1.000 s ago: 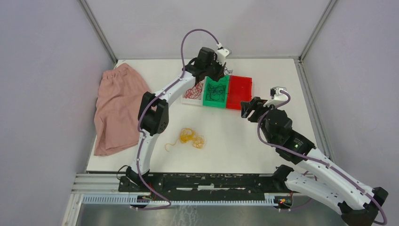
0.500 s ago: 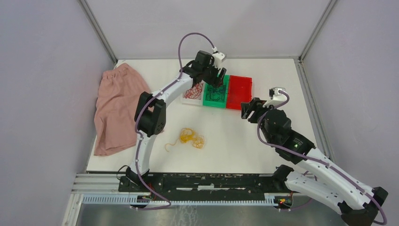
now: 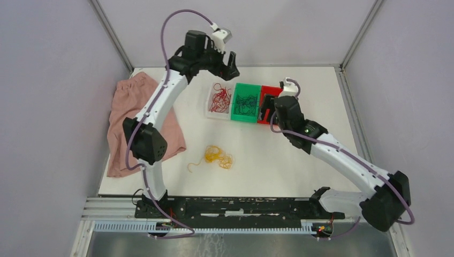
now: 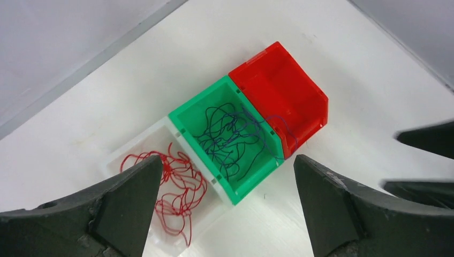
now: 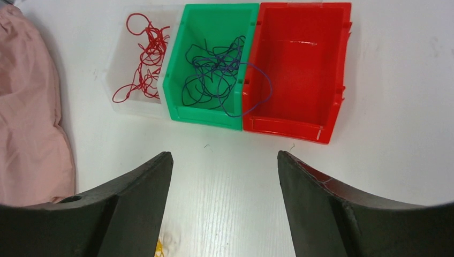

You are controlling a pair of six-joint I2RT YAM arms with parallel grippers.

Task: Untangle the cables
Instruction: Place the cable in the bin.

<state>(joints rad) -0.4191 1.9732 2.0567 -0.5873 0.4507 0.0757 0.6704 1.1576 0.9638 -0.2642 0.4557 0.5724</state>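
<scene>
Red cables [image 3: 219, 99] [image 4: 171, 187] [image 5: 142, 53] lie in a clear bin [image 3: 210, 107]. Dark blue cables [image 3: 246, 103] [image 4: 230, 136] [image 5: 214, 69] fill the green bin [image 3: 237, 116], and one strand loops over into the red bin [image 5: 300, 64] [image 4: 284, 85]. Yellow cables [image 3: 217, 157] sit tangled on the table, nearer the arms. My left gripper [image 3: 229, 61] [image 4: 227, 160] hangs high over the bins, open and holding nothing. My right gripper [image 3: 266, 110] [image 5: 225, 155] hovers at the red bin's near side, open and holding nothing.
A pink cloth [image 3: 134, 123] [image 5: 27, 107] is draped over the table's left side. The three bins stand side by side at the back centre. Grey walls close in the table on the left, back and right.
My left gripper has opened, letting go over the green bin, and risen back and left. My right arm has swung left up to the red bin, with its jaws a little wider.
</scene>
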